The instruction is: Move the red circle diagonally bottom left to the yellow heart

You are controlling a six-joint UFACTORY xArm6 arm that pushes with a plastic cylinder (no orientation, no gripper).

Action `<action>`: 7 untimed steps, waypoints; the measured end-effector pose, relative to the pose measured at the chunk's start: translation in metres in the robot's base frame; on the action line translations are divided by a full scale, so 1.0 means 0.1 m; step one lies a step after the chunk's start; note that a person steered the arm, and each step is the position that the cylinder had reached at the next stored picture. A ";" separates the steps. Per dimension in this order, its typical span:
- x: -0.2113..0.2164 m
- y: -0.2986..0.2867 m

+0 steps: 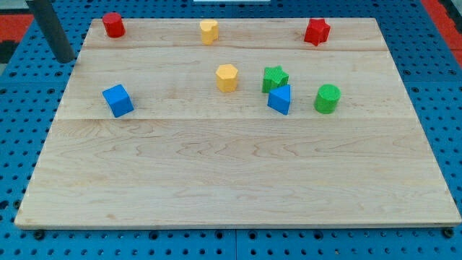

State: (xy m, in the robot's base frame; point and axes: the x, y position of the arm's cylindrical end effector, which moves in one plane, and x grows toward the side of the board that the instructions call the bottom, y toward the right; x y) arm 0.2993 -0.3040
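At the view's top left corner of the tabletop (pixel 238 188) stands the red circle (pixel 112 24), and my tip (pixel 66 60) rests just off the board's left edge, a little below and to the left of that block, touching nothing. The tool is a plain rod, so it has no jaws to open and holds nothing. The yellow heart (pixel 208 31) sits along the top edge, well to the right of the red circle; a second yellow block (pixel 227 77) lies lower, near the green star (pixel 274 78). I judge the approach step is in hand, no push begun. The next move calls for bringing the tip round to the circle's upper-left side, then pushing rightward and down, stopping below-left of the heart.
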 end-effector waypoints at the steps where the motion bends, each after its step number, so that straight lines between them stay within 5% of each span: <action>1: -0.80 0.14; 2: -1.08 0.25; 5: -0.41 1.66; 6: -0.73 1.35; 7: -0.79 2.13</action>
